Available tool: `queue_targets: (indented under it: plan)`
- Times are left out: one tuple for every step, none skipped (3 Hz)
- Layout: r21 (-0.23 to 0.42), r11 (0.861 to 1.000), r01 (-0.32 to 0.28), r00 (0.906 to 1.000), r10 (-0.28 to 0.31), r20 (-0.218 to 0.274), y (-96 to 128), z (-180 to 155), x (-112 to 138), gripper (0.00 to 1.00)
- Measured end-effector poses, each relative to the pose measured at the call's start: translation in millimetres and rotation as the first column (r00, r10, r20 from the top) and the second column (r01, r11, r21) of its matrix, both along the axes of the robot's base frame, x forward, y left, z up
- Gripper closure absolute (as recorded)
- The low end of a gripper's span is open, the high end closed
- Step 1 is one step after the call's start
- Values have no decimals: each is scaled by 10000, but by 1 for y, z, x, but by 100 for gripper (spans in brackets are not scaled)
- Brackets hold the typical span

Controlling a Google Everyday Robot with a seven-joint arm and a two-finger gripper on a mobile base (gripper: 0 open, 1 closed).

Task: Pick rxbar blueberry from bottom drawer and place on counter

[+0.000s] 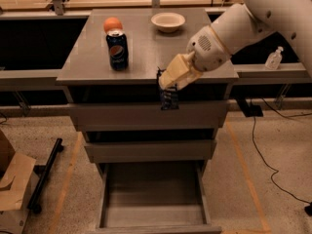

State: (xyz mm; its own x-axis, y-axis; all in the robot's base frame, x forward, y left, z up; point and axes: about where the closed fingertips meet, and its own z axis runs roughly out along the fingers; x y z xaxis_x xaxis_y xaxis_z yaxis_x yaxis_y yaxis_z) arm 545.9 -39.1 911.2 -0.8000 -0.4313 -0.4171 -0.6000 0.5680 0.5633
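Observation:
My gripper (166, 83) is shut on the rxbar blueberry (168, 99), a small dark bar that hangs down from the fingers in front of the counter's front edge. The white arm reaches in from the upper right. The counter (151, 48) is the grey cabinet top. The bottom drawer (152, 195) is pulled open below and shows nothing inside.
A blue Pepsi can (118, 49) stands on the counter's left side with an orange (112, 24) behind it. A white bowl (168, 21) sits at the counter's back. A cardboard box (12, 179) lies on the floor at left. A clear bottle (274, 58) stands at right.

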Motion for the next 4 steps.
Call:
queue_targets:
  plan:
    - [369,9990,246,9988,-262,422,-5,19,10,100]
    - [667,9963,541,9975,-571,428,-8,10,19,100]
    - [622,9914,1150,9889,-1201,871,-20,11,52,100]
    - [600,9772,2036,9658,-2105,1515,-41,21,103,100]
